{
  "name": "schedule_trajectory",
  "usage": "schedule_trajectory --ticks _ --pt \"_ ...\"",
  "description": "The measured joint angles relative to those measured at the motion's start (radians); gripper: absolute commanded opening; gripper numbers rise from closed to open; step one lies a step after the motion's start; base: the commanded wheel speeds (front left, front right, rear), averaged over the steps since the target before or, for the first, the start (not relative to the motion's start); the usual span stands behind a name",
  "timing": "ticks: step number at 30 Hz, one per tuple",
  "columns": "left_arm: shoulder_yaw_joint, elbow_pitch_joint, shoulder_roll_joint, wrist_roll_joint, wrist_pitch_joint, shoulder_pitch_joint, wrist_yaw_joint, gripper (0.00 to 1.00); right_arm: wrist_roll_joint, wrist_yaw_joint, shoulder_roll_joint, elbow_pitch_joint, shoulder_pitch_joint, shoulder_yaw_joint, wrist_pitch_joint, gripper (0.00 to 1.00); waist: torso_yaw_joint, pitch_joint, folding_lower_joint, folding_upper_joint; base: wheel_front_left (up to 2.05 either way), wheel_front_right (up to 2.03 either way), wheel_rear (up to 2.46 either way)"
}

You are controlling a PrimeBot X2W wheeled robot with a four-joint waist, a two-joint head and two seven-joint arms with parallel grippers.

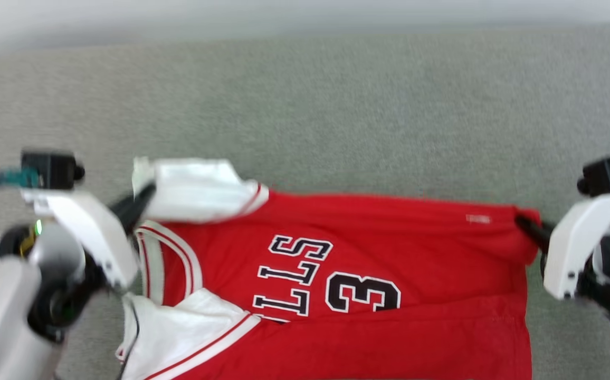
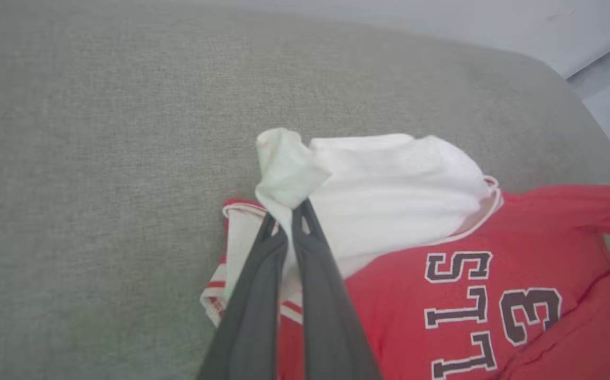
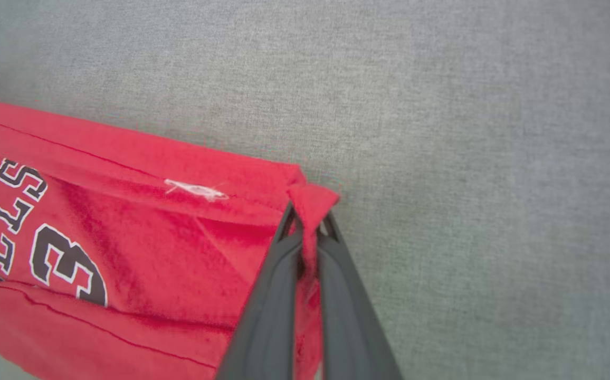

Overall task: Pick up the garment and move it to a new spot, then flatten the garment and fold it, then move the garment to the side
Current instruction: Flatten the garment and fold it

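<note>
Over grey upholstery, the red garment: left fingers pinch white sleeve, right fingers pinch hem.

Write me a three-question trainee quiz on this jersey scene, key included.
1. True or false: the left end effector is shut on the garment's white sleeve.
2. The right end effector pinches: A) a red corner of the garment; B) its striped collar; C) nothing.
3. Fill in: the number printed on the garment is ___.
Key: 1 true; 2 A; 3 three.
</note>
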Motion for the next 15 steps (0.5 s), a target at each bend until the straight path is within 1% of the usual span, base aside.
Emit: schedule_trajectory --ticks 5,11,12,13,14,15 --pt "0.008 -0.072 0.005 -0.018 -0.043 0.209 0.056 0.0 0.01 0.0 0.009 0.0 0.112 -0.024 -0.025 0.0 0.028 -0.069 -0.0001 0.0 0.0 0.0 0.0" --pt "0.002 -0.106 -0.025 -0.065 -0.067 0.398 0.103 0.0 0.02 0.0 0.019 0.022 0.224 -0.05 -0.083 0.0 0.049 -0.122 -0.0002 0.0 0.0 0.0 0.0" --pt "-0.004 -0.103 -0.028 -0.072 -0.066 0.421 0.108 0.0 0.02 0.0 0.021 0.029 0.239 -0.053 -0.093 0.02 0.049 -0.127 -0.0002 0.0 0.0 0.0 0.0" --pt "-0.009 -0.099 -0.035 -0.078 -0.066 0.44 0.111 0.0 0.019 0.0 0.025 0.035 0.255 -0.056 -0.105 0.4 0.049 -0.132 -0.0002 0.0 0.0 0.0 0.0" --pt "-0.012 -0.094 -0.049 -0.089 -0.066 0.453 0.111 0.32 0.019 0.0 0.029 0.042 0.27 -0.058 -0.112 0.9 0.049 -0.136 -0.0002 0.0 0.0 0.0 0.0" --pt "-0.017 -0.089 -0.062 -0.097 -0.066 0.462 0.111 0.51 0.019 0.0 0.034 0.049 0.284 -0.058 -0.12 1.0 0.048 -0.139 -0.0002 0.0 0.0 0.0 0.0"
